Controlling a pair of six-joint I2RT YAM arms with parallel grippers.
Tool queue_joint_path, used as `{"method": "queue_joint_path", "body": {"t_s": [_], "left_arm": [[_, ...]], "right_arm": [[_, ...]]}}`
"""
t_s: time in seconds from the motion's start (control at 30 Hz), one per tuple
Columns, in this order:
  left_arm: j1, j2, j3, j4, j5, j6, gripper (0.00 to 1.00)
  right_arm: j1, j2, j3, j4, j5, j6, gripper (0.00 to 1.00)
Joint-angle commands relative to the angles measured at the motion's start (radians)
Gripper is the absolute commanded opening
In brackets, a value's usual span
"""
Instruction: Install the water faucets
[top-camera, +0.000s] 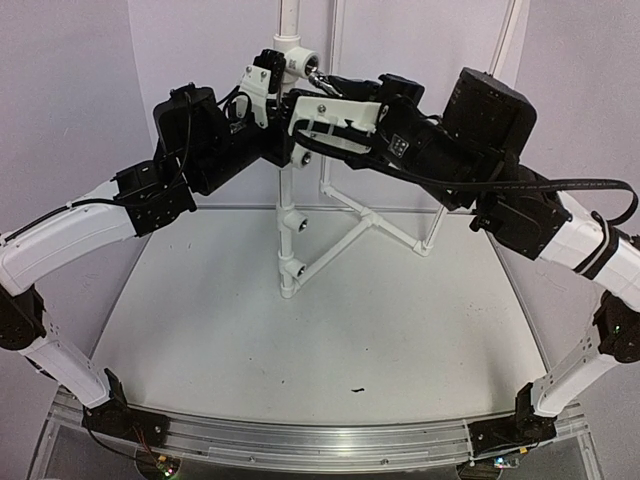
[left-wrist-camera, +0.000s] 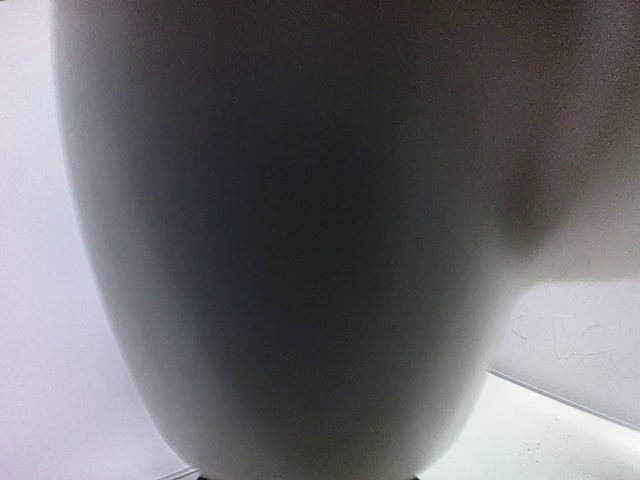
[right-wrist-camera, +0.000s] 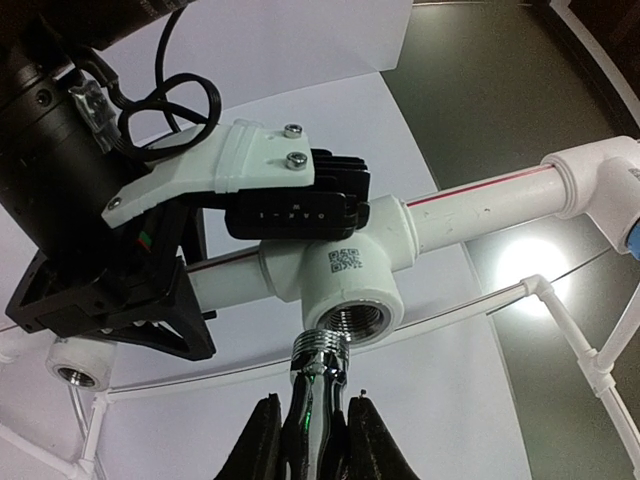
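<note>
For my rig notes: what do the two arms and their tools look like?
The left arm and right arm have white links, black joint housings and black cables. Both the left tool and right tool pair a white, screwed bracket with black fingers.

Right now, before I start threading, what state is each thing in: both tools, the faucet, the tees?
left tool: shut on the upright pipe, just below the top tee.
right tool: shut on the faucet.
faucet: held, threaded stub at the top tee's mouth, not screwed in.
top tee: threaded opening unfilled.
lower tees: openings empty, no faucet fitted.
</note>
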Motion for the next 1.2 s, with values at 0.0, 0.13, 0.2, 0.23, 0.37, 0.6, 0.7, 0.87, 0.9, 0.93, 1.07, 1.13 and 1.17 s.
{"method": "queue_joint_path", "body": {"t_s": [0.0,0.13,0.2,0.23,0.37,0.6,0.7,0.87,0.9,0.93,1.07,1.13,1.17], "left_arm": [[0.009,-0.018,-0.031,-0.074,-0.027,0.011,0.0],[0.009,-0.016,-0.038,-0.074,-0.01,0.008,0.0],[0.009,-0.018,-0.045,-0.074,-0.003,0.007,0.0],[0.009,-0.019,-0.047,-0.074,-0.004,0.007,0.0],[0.009,-0.013,-0.045,-0.074,0.014,0.011,0.0],[0.009,-0.01,-0.054,-0.074,0.012,0.03,0.0],[0.008,-0.014,-0.059,-0.074,0.023,0.026,0.0],[0.009,-0.02,-0.076,-0.074,0.063,0.023,0.0],[0.009,-0.022,-0.082,-0.074,0.07,0.028,0.0],[0.009,-0.025,-0.089,-0.074,0.08,0.036,0.0],[0.009,-0.037,-0.118,-0.074,0.1,0.063,0.0],[0.009,-0.032,-0.121,-0.074,0.096,0.073,0.0],[0.009,-0.032,-0.123,-0.074,0.096,0.072,0.0]], "right_arm": [[-0.004,0.017,0.038,0.127,0.018,-0.091,0.0],[-0.008,0.034,0.047,0.165,0.014,-0.129,0.0],[-0.008,0.038,0.038,0.2,0.002,-0.158,0.0],[-0.008,0.04,0.034,0.218,-0.002,-0.172,0.0],[-0.008,0.038,0.026,0.256,-0.005,-0.203,0.0],[-0.008,0.021,0.016,0.233,0.008,-0.206,0.0],[-0.008,0.039,0.042,0.199,0.02,-0.215,0.0],[-0.008,0.05,0.067,0.116,0.017,-0.203,0.0],[-0.008,0.051,0.086,0.079,0.014,-0.182,0.0],[-0.008,0.055,0.113,0.033,0.012,-0.155,0.0],[-0.008,0.078,0.216,-0.143,0.021,-0.081,0.0],[-0.008,0.085,0.249,-0.202,0.013,-0.033,0.0],[-0.008,0.092,0.267,-0.23,0.012,-0.016,0.0]]}}
